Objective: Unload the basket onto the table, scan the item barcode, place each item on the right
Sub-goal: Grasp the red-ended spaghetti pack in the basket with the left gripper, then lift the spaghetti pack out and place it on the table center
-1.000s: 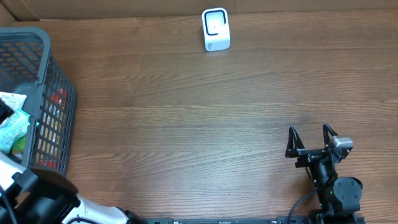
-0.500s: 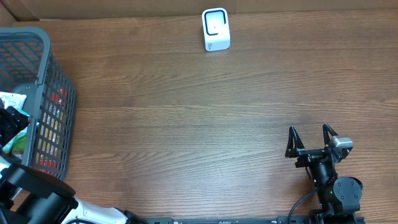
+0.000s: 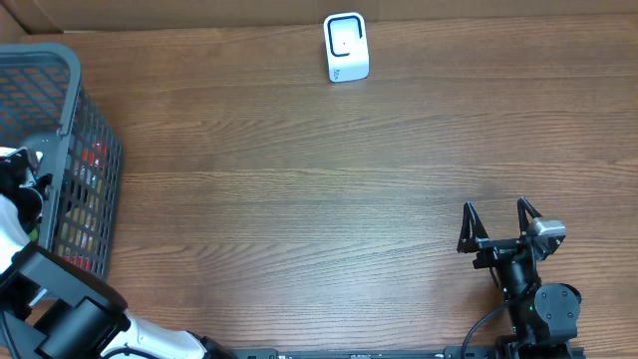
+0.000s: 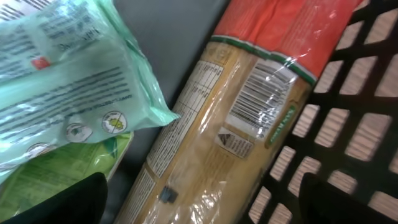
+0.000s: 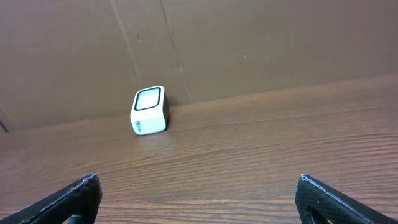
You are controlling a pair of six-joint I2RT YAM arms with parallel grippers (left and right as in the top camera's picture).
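In the left wrist view a long tan packet with a red end lies in the basket, its barcode facing up. My left gripper is open just above it, fingers wide on either side and not touching it. Overhead, the left gripper is down inside the grey basket. The white scanner stands at the table's far edge and also shows in the right wrist view as the scanner. My right gripper rests open near the front right, nothing between its fingers.
A pale green soft pack lies over the packet's left side, with a darker green pack under it. The basket's black grid wall stands close on the right. A brown cardboard wall backs the table.
My left arm has pushed further into the basket and now covers the green pack seen from above. Its jaws have spread wider. The right arm has not moved.
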